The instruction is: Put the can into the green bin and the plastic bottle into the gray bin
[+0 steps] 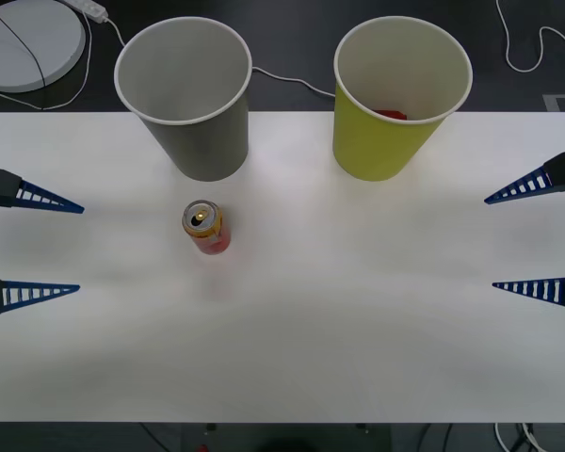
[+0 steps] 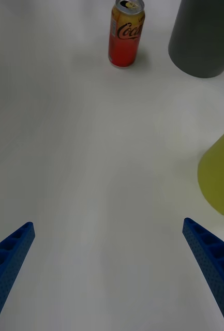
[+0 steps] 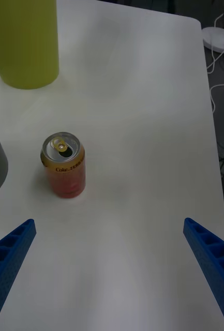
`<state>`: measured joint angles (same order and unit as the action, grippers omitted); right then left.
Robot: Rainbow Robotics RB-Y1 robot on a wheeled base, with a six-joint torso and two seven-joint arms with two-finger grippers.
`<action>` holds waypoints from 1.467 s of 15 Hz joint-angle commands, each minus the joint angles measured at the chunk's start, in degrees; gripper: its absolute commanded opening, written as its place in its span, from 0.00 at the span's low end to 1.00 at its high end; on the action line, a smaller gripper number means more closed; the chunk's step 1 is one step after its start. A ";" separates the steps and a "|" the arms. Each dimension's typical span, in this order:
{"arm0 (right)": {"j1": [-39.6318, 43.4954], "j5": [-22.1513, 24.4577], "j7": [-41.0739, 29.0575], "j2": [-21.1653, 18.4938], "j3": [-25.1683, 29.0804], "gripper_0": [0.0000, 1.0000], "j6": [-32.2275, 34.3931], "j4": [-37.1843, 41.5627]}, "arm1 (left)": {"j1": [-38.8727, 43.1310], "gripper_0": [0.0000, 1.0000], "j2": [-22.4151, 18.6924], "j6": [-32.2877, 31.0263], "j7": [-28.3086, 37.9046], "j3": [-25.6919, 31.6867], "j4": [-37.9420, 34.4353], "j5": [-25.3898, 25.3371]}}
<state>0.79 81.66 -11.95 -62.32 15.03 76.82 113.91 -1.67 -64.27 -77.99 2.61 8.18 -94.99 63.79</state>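
- Can (image 1: 204, 227), task item: small red drink can with a gold top and rim, standing upright on the table, held by nothing. It stands ahead of the left gripper, nearer that gripper than the right one, and just in front of the gray cup without touching it. In the left wrist view the can (image 3: 63, 165) stands a little ahead of the spread fingers; in the right wrist view the can (image 2: 124, 32) stands far ahead, beside the gray cup.
- Table (image 1: 358, 320): white, flat top, bearing both cups and the can.
- Gray cup (image 1: 190, 94): large paper cup, white rolled rim, white inside, upright at the far side of the table, ahead of the left gripper and beyond the can. The inside that shows is bare white.
- Green cup (image 1: 395, 99): large yellow-green paper cup, white rolled rim, white inside, upright at the far side, ahead of the right gripper and well apart from the gray cup. Something red lies at its bottom; what it is cannot be told.
- Left gripper (image 1: 52, 247): blue ribbed fingers spread wide apart, holding nothing, at the table's left edge, pointing inward toward the can.
- Right gripper (image 1: 513, 240): blue ribbed fingers spread wide apart, holding nothing, at the table's right edge, well apart from the can and near the green cup's side.
- White round object (image 1: 28, 42): lies with a cable on the dark floor beyond the table, to the left of the gray cup.
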 commanded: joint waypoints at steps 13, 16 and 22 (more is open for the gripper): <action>0.00 -0.01 0.00 0.00 0.00 1.00 0.00 0.00 | -6.06 1.00 4.51 9.00 -32.32 -21.36 26.61 -21.25; 0.00 -0.01 0.00 0.00 0.00 1.00 0.00 0.00 | -7.55 1.00 6.70 8.82 -35.13 -23.91 30.48 -23.27; 0.00 -0.01 0.00 0.00 0.00 1.00 0.00 0.00 | -11.42 1.00 13.21 6.89 -37.77 -24.00 39.00 -23.36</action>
<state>0.79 81.66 -11.95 -62.32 15.03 76.82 113.90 -12.72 -51.73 -71.01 -34.90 -15.82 -56.81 40.41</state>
